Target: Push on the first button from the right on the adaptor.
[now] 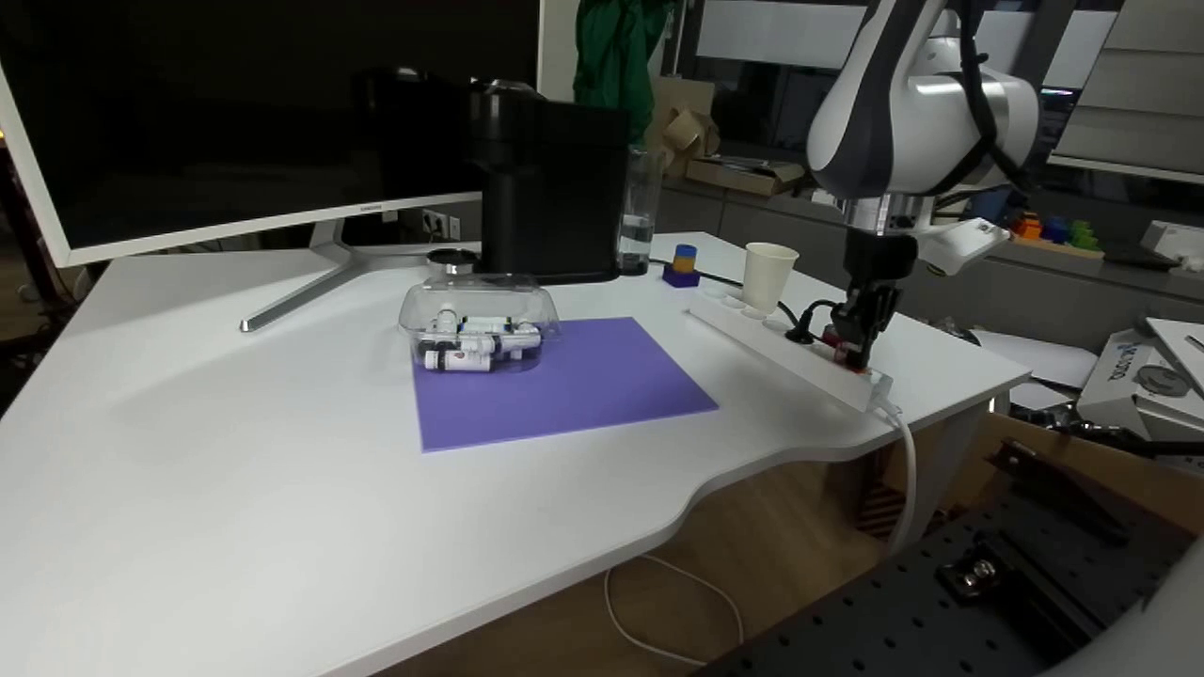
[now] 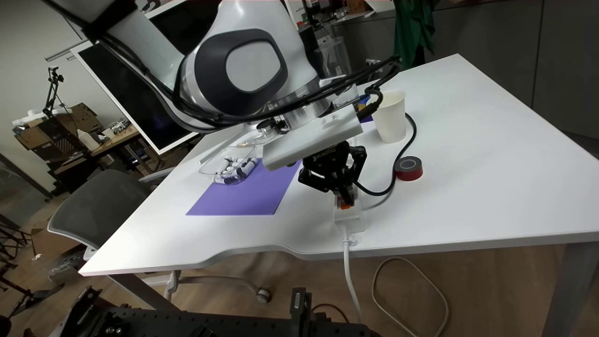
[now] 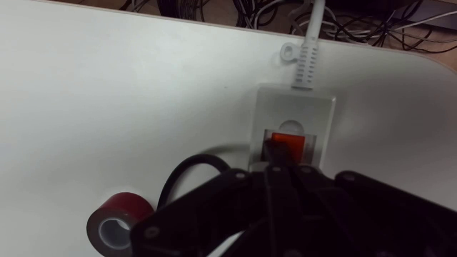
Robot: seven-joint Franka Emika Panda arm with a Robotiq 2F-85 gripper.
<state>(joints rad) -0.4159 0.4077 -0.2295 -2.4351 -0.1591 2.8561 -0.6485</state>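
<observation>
1. Red-orange button (image 3: 294, 138), at the end of the white adaptor (image 3: 291, 105) where the white cord (image 3: 306, 66) enters, on the white table (image 1: 235, 470);
2. black gripper (image 3: 280, 151), pointing down at it; fingers pressed together, tips hiding part of the button; whether they touch it, I cannot tell;
3. near the adaptor, a black cable (image 3: 200, 159), a roll of red tape (image 3: 126, 205) and a paper cup (image 2: 390, 119);
4. farther off, a purple sheet (image 1: 574, 385); a clear tub (image 1: 538, 306) of white tubes (image 1: 458, 361) at its corner; a dark-screened monitor (image 1: 235, 103) behind.
</observation>
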